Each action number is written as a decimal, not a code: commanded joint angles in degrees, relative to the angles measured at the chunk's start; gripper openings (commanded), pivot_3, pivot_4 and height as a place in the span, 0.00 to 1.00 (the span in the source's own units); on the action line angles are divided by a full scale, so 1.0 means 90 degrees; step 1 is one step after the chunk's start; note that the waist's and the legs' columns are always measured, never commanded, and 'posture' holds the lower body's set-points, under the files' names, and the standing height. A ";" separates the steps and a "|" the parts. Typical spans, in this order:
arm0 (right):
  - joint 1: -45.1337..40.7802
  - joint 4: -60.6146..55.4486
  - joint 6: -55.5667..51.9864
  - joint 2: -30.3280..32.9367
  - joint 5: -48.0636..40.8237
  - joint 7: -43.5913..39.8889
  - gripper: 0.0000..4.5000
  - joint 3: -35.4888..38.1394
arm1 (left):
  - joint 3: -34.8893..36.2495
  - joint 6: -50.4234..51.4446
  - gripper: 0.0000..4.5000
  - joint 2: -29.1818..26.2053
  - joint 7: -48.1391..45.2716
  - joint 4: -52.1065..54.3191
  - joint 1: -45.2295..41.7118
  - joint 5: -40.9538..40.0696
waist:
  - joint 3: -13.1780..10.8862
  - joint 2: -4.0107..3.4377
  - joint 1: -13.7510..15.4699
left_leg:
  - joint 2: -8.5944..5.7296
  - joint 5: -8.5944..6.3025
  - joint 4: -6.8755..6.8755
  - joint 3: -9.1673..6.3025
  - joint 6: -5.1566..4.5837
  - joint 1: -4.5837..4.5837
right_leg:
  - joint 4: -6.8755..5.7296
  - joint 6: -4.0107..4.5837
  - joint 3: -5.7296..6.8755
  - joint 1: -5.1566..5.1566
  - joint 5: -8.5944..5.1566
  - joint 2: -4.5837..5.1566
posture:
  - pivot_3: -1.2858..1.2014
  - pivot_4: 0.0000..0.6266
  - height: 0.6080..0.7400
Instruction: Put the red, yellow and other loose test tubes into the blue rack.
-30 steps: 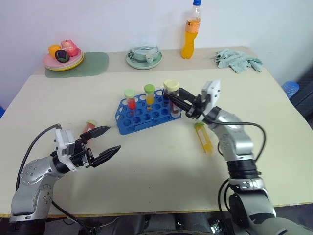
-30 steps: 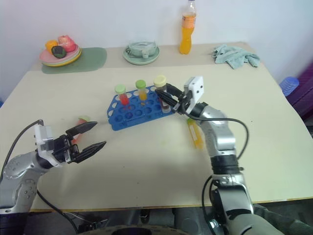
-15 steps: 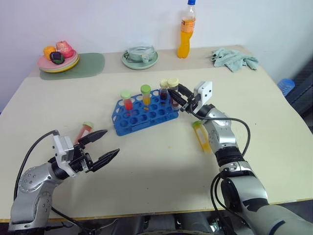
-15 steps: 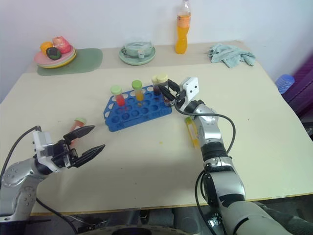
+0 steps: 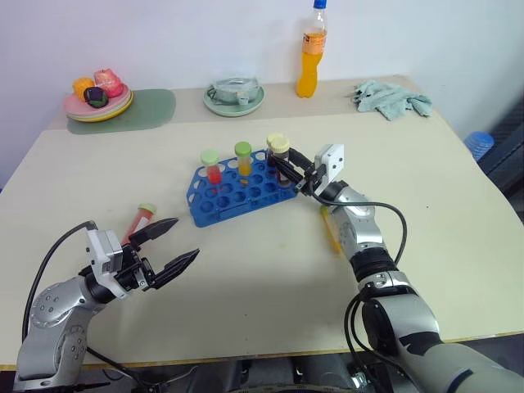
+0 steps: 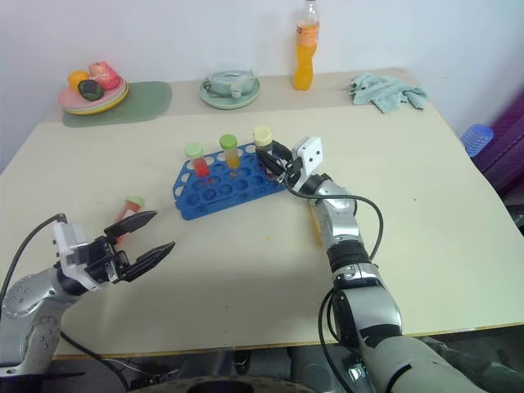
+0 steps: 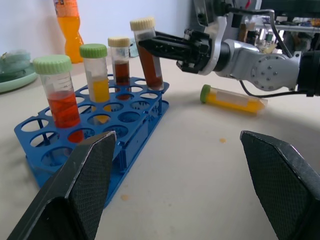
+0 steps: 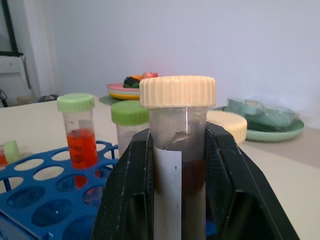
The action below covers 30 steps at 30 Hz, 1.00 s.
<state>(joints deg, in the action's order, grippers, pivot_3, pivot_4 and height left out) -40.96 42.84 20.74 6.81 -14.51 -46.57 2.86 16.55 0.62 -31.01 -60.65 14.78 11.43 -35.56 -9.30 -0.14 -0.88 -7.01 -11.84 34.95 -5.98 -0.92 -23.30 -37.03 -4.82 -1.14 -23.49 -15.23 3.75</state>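
Right gripper (image 8: pixel 175 200) pinches a brown tube (image 8: pixel 178 165) over the blue rack (image 5: pixel 237 190) — left gripper (image 5: pixel 168 246) gapes empty, its wrist view catching a yellow tube (image 7: pixel 232 97) lying loose.

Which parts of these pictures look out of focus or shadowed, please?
Right wrist view: brown tube in the right hand sharp, plates behind soft. Left wrist view: left hand's fingers loom large and blurred, blue rack crisp. Left eye view: soft shadows beneath the blue rack.
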 commanded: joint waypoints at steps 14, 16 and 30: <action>0.0153 0.0487 0.0607 -0.0344 -0.0057 -0.0079 0.80 0.0192 | 0.0133 -0.0123 0.91 -0.0035 0.0071 0.0173 -0.0011 -0.0041 | 0.0002 0.0004 -0.0013 | 0.0003 -0.0001 -0.0002 0.0000 0.0004 0.0010 | -0.0001 0.0001 -0.0001 -0.0001 -0.0001 -0.0005 | 0.52 0.24 1.00; 0.0183 0.0340 0.0750 -0.0249 0.0188 0.0164 0.99 0.0120 | 0.0119 -0.0122 0.91 -0.0043 0.0073 0.0172 -0.0025 -0.0037 | 0.0003 0.0005 -0.0013 | 0.0003 -0.0002 -0.0002 0.0000 0.0005 0.0011 | 0.0000 0.0001 -0.0001 -0.0001 -0.0001 -0.0005 | 0.52 0.24 1.00; 0.1393 -0.3655 -0.1537 0.1523 0.0540 0.0572 0.99 -0.0077 | -0.0266 -0.0096 0.91 -0.0112 -0.0366 0.0158 -0.0154 -0.0026 | -0.0001 -0.0001 0.0038 | 0.0004 -0.0002 -0.0007 -0.0001 0.0005 -0.0011 | -0.0001 0.0012 -0.0007 -0.0007 -0.0009 -0.0002 | 0.52 0.24 1.00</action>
<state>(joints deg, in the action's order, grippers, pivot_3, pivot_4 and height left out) -28.83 15.40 9.29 19.66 -8.81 -41.36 1.86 14.14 0.62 -31.35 -63.23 14.80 10.35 -35.55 -9.31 -0.15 -0.54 -6.98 -11.86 34.89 -5.98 -0.87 -23.41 -37.03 -4.71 -1.20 -23.55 -15.32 3.74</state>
